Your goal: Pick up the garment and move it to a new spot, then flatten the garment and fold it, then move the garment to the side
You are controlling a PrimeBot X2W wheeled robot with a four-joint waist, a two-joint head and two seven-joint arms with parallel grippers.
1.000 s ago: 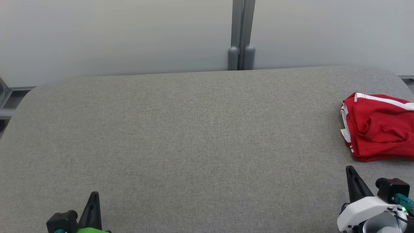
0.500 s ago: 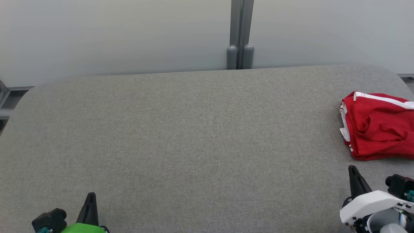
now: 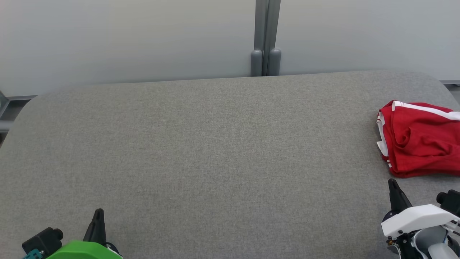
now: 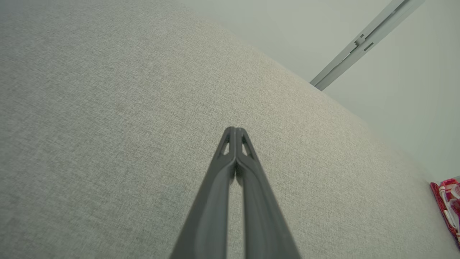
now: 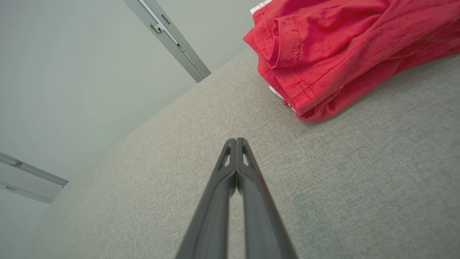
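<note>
Table top (image 3: 215, 144): grey woven cloth, matt, finely rough.
Garment (image 3: 420, 140): red cloth, soft, creased; white stripe trim, stitched hems.
Left gripper (image 4: 235, 130), right gripper (image 5: 236, 140): dark, matt, plastic-looking fingers.
Green cover (image 3: 82, 251), white housing (image 3: 417, 217): smooth plastic, slight sheen.
Wall panels (image 3: 125, 39): smooth, matt.
Post (image 3: 266, 32): grey metal, satin.

Lab: grey felt table (image 3: 215, 144), partition walls (image 3: 125, 36)

Red garment (image 3: 418, 140) at the right edge of the table (image 3: 215, 144)
It lies in a rumpled, layered bundle, with white stripes along its edges
</note>
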